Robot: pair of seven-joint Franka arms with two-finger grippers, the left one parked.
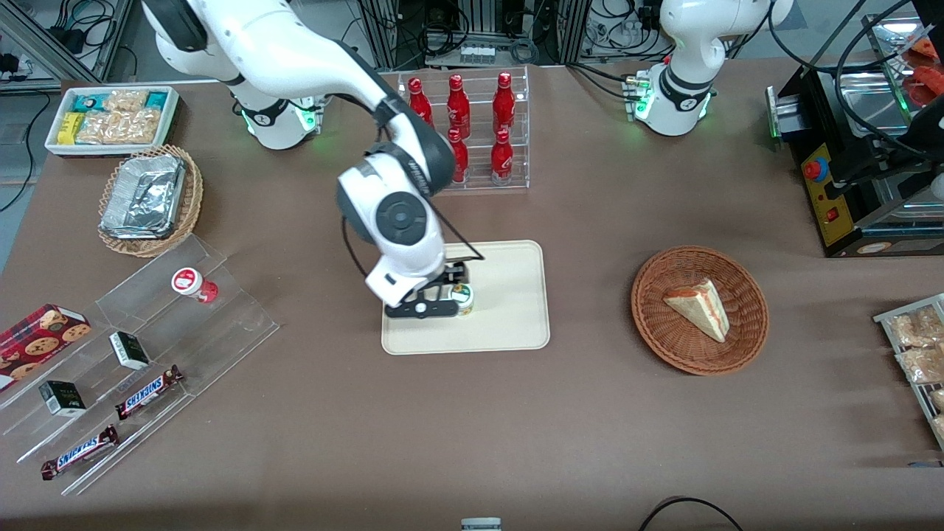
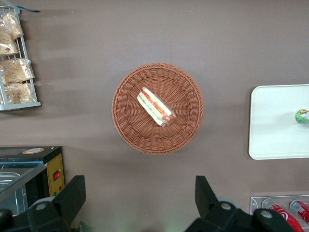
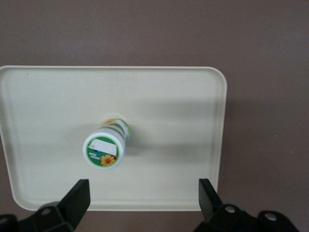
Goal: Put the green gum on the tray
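The green gum (image 1: 464, 299) (image 3: 105, 149) is a small white bottle with a green-rimmed lid and a sunflower mark. It stands upright on the cream tray (image 1: 509, 295) (image 3: 169, 92), near the middle of the tray. My gripper (image 1: 431, 304) (image 3: 144, 193) hangs just above the tray beside the gum. It is open, with nothing between its fingers (image 3: 77, 195), and the bottle stands apart from them. The parked arm's wrist view also catches the gum (image 2: 302, 116) on the tray (image 2: 275, 121).
A round wicker basket (image 1: 656, 324) holding a sandwich wedge lies toward the parked arm's end. A clear rack of red bottles (image 1: 472, 125) stands farther from the front camera than the tray. Toward the working arm's end, an acrylic step shelf holds a red-lidded bottle (image 1: 193, 284) and snack bars.
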